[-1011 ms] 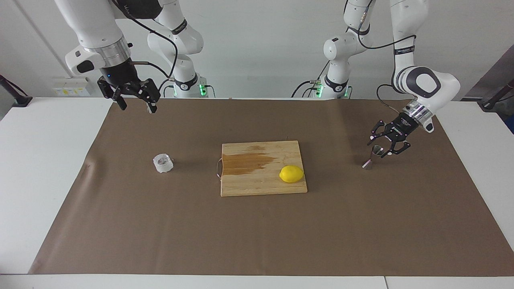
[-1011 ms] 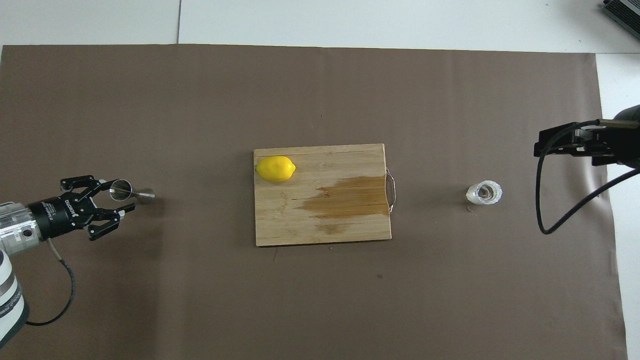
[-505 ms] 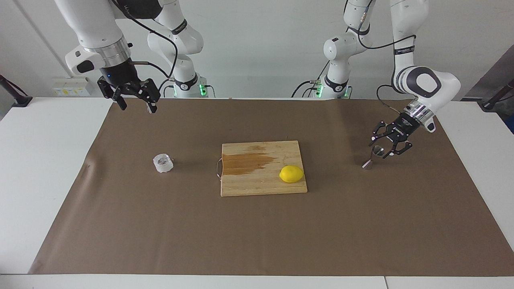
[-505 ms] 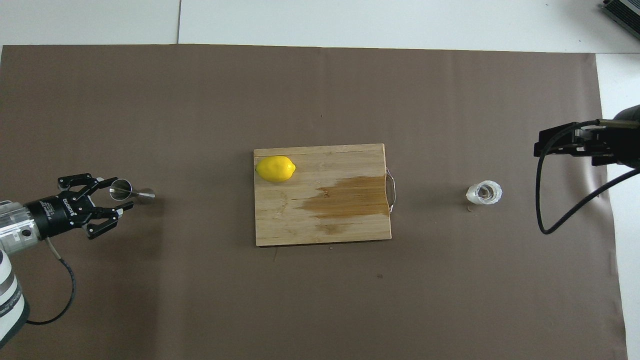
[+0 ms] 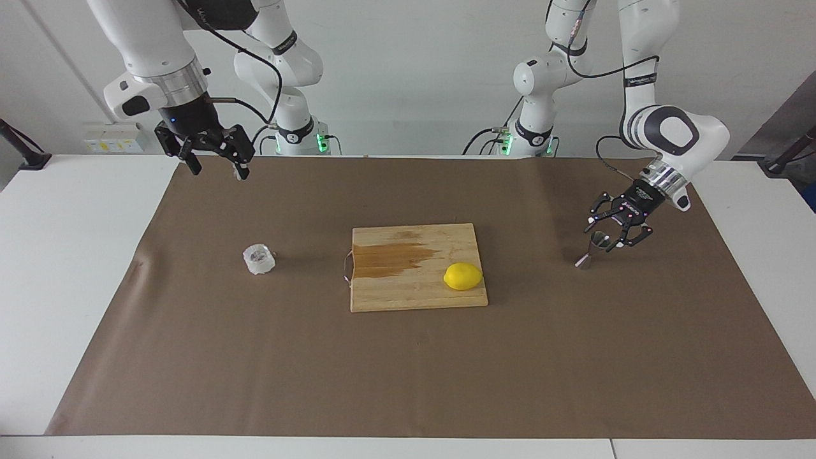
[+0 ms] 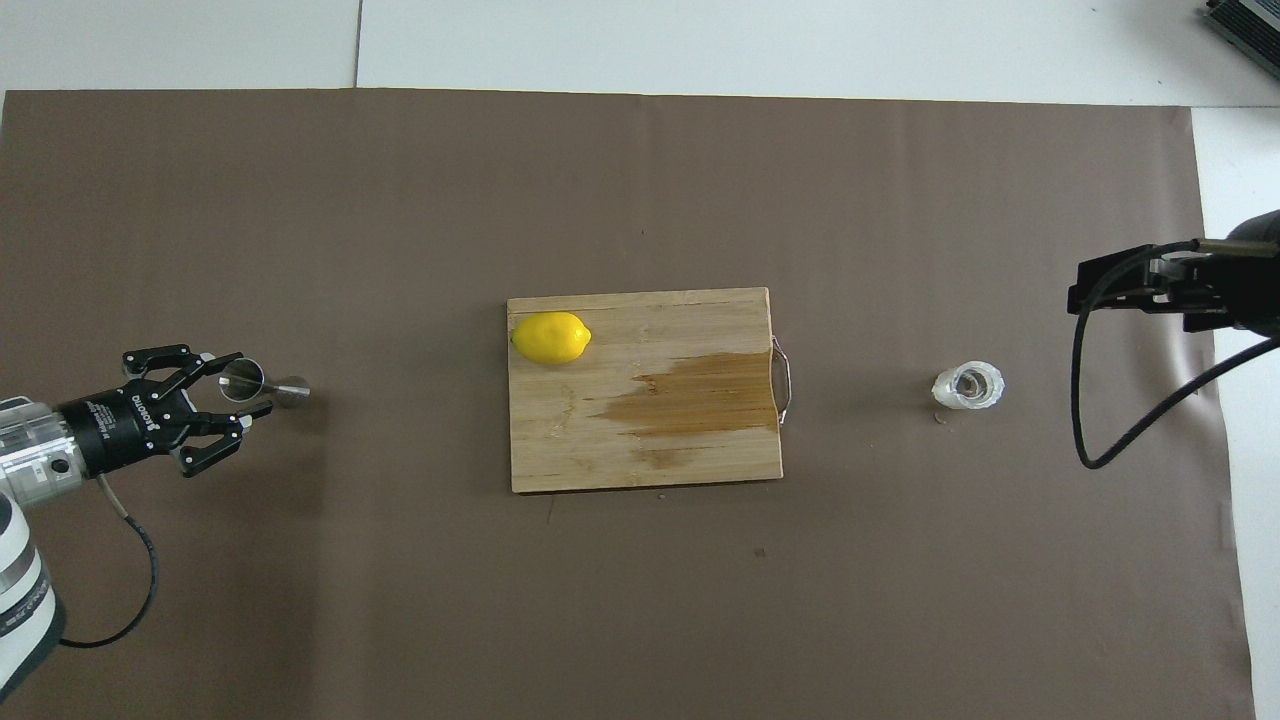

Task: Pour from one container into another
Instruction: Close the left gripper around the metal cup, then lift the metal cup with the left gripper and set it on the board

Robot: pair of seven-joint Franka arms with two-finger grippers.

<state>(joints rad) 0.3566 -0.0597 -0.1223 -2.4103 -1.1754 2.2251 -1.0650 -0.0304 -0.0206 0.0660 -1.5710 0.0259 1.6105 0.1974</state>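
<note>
1. Standing upright on the brown mat (image 5: 408,382), at the left arm's end of the surface: steel jigger (image 5: 591,248), well apart from the wooden cutting board (image 5: 417,290).
2. Hanging low around the jigger's top cone: left gripper (image 5: 604,233), jaws partly open, one on each side of the cone. Not yet squeezing it, as far as the pictures show, so holding nothing.
3. Sitting on the mat at the right arm's end, upright and alone: small clear ribbed cup (image 5: 258,259). Touching nothing.
4. Waiting high up over the mat at the right arm's end, well apart from the cup: right gripper (image 5: 215,159), jaws wide open and empty.
5. Resting on the cutting board: yellow lemon (image 5: 463,276), beside a dark wet-looking patch (image 5: 392,258) on the wood.
6. Judging by all this, only starting. No pouring done yet, both containers well apart.
7. Remaining: gripping the jigger, picking up the cup, bringing the two together, tipping the cup into the jigger.
</note>
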